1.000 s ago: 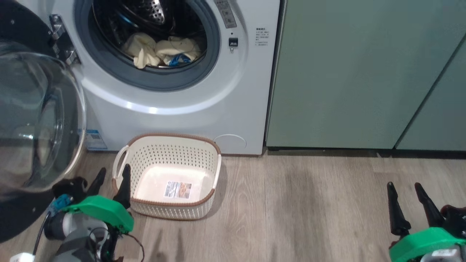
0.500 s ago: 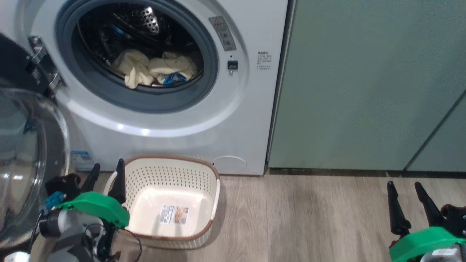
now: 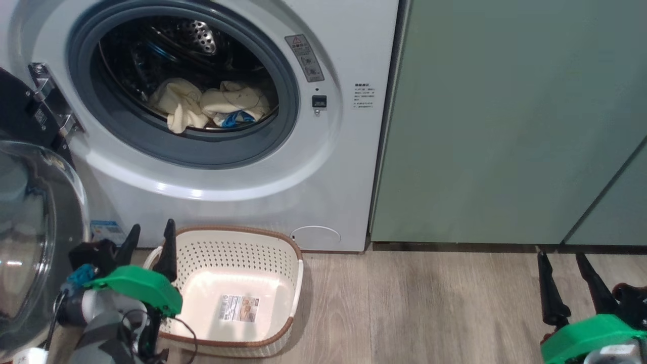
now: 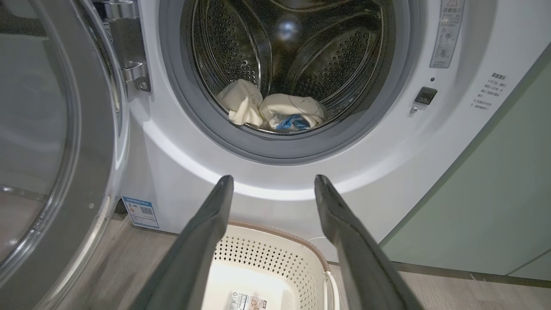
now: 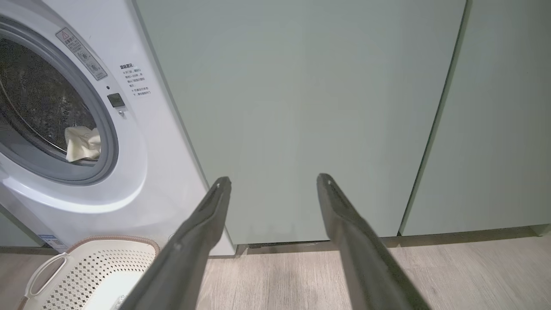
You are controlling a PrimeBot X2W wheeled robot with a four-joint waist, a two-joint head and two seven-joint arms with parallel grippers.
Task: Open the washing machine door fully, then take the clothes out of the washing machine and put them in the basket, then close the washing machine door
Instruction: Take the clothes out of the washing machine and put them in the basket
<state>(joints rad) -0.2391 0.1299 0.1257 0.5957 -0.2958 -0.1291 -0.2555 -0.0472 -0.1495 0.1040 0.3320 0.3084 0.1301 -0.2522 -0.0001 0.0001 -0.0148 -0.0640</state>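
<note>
The washing machine (image 3: 303, 177) stands ahead of both pairs of jaws, its door (image 3: 30, 242) swung wide, left of the left jaws; opening looks done. The basket (image 3: 232, 250) sits empty just beneath the left jaws. The clothes (image 4: 292, 107) lie in the drum (image 4: 335, 64), above and well beyond them, untouched. Left jaws and right jaws are spread, holding nothing.

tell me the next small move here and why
Probably reach the open left gripper up and forward toward the cream clothes in the drum: the washing machine door stands swung wide, the basket below holds no clothes, and this gripper points at the opening.
</note>
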